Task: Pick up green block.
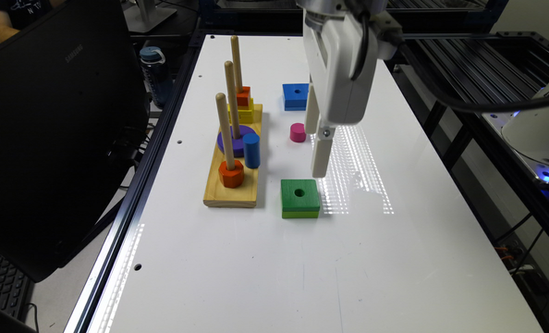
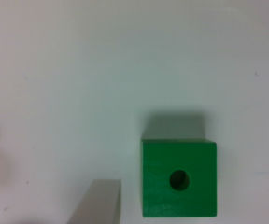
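Now the end effector [image 1: 316,145] hangs above the white counter [image 1: 256,277] with its fingers [image 2: 99,203] spread wide and gripping nothing. Flat on the counter lies the green block [image 2: 179,178] (dark top, round centre hole), between the two fingers in the wrist view, touching neither. Nearby in the exterior view sit a pink cylinder [image 1: 297,132], a blue block [image 1: 295,96] and a wooden peg board [image 1: 232,185].

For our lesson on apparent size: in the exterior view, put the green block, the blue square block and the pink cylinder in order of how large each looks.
1. green block
2. blue square block
3. pink cylinder

The green block lies nearer the camera than the blue one, so their true sizes may match.
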`<state>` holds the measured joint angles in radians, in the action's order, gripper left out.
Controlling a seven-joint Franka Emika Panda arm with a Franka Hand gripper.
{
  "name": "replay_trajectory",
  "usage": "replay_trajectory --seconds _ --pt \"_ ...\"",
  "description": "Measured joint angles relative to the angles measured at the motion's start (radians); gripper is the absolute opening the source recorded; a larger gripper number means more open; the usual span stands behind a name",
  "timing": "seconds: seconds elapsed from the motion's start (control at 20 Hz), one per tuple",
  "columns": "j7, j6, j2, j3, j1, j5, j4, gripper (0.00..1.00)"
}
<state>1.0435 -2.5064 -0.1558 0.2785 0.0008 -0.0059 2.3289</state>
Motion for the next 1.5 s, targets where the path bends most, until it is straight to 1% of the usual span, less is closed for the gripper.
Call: replay_trajectory --seconds 0.1,0.35,0.6,0.75,0.85,1.05,1.2,1.3,1.4,1.45,1.5 --pt "0.0 -0.008 -0.01 -0.001 0.0 -0.0024 -0.002 1.0" --pt "0.0 -0.009 -0.017 -0.001 0.0 -0.0034 -0.003 1.0" --pt "0.0 -0.046 -0.054 -0.006 0.0 -0.0124 -0.005 1.0" --pt "0.0 -0.047 -0.062 -0.009 0.0 -0.0158 -0.017 1.0" --pt "0.0 -0.053 -0.075 -0.011 0.0 -0.0195 -0.019 1.0" --pt "0.001 -0.085 -0.11 -0.014 0.0 -0.0264 -0.023 1.0" --pt "0.001 -0.086 -0.124 -0.015 0.0 -0.0273 -0.037 1.0" --pt "0.001 -0.088 -0.134 -0.015 0.001 -0.0287 -0.042 1.0" --pt "0.003 -0.091 -0.144 -0.014 0.004 -0.03 -0.049 1.0" --pt "0.006 -0.091 -0.149 -0.014 0.005 -0.0319 -0.054 1.0" --pt "0.011 -0.091 -0.153 -0.013 0.006 -0.0357 -0.058 1.0"
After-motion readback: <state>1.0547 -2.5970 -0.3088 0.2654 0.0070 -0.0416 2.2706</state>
